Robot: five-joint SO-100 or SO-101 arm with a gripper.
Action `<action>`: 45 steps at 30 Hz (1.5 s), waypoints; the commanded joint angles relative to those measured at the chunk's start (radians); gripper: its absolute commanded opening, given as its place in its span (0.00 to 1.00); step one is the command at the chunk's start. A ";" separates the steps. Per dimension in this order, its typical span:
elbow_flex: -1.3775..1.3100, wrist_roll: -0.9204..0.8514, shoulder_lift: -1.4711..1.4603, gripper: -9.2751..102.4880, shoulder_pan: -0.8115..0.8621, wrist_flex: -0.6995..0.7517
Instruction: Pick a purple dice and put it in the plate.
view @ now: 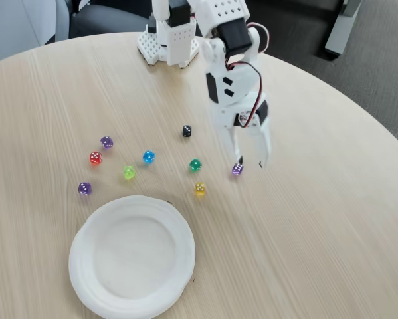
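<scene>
Three purple dice lie on the round wooden table in the fixed view: one [237,170] right of centre, one [106,141] at the left, and one [84,189] further down on the left. My white gripper [250,161] hangs open just over the right-hand purple die, whose top sits directly under the tip of the left finger [236,157]. The right finger [264,154] stands apart from it. Nothing is gripped. The white plate [132,259] rests near the front edge, left of the gripper, with nothing in it.
Other dice are scattered between the plate and the arm base [167,41]: red [95,158], blue [149,157], light green [129,173], dark green [195,165], yellow [200,189] and black [187,131]. Bare tabletop stretches to the right of the gripper.
</scene>
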 commanded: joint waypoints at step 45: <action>-0.034 0.152 -0.135 0.26 0.014 0.084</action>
